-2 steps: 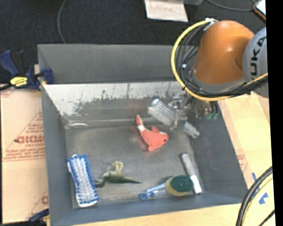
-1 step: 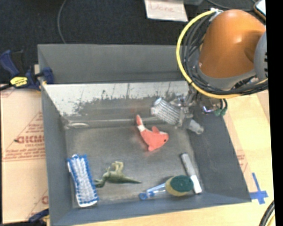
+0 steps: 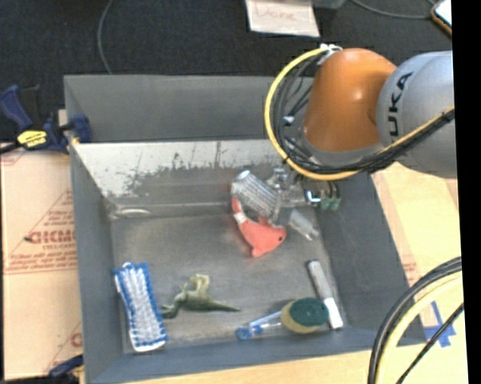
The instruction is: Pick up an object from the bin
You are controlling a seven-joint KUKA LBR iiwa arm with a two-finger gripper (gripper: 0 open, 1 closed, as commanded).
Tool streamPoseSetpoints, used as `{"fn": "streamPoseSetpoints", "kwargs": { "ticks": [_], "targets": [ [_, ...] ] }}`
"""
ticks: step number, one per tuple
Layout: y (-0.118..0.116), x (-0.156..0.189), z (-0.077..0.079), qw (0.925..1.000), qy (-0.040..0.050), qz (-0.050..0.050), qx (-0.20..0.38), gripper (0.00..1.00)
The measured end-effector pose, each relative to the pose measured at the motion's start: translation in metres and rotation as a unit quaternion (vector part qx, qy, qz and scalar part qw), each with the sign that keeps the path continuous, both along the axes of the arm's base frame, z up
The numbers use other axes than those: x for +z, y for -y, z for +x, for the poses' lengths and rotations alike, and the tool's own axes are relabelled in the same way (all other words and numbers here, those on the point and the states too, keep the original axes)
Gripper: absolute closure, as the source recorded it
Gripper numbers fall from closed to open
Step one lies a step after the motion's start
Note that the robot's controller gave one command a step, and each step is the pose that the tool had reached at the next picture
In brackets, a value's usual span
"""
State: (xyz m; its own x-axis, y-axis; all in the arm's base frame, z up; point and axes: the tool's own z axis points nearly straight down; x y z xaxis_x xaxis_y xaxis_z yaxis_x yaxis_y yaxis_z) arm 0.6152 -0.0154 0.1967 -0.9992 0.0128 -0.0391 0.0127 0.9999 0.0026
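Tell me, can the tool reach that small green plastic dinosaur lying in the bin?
Probably yes: the small green plastic dinosaur lies uncovered, with the red object partly between it and the tool.

Red object (image 3: 262, 239) was partly hidden under gripper (image 3: 263, 208); arm (image 3: 427, 99) was cut off at right; orange cover (image 3: 344, 103) hid far right corner of bin (image 3: 91, 233).

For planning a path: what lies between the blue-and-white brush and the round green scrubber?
In the camera view, a green toy dinosaur lies between the brush and the scrubber.
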Motion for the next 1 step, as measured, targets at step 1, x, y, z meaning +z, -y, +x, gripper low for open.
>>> {"fn": "streamPoseSetpoints", "kwargs": {
  "ticks": [1],
  "targets": [
    [-0.0097, 0.0356, -0.0490, 0.9983, 0.0001, -0.002, 0.058, 1.00]
  ]
}}
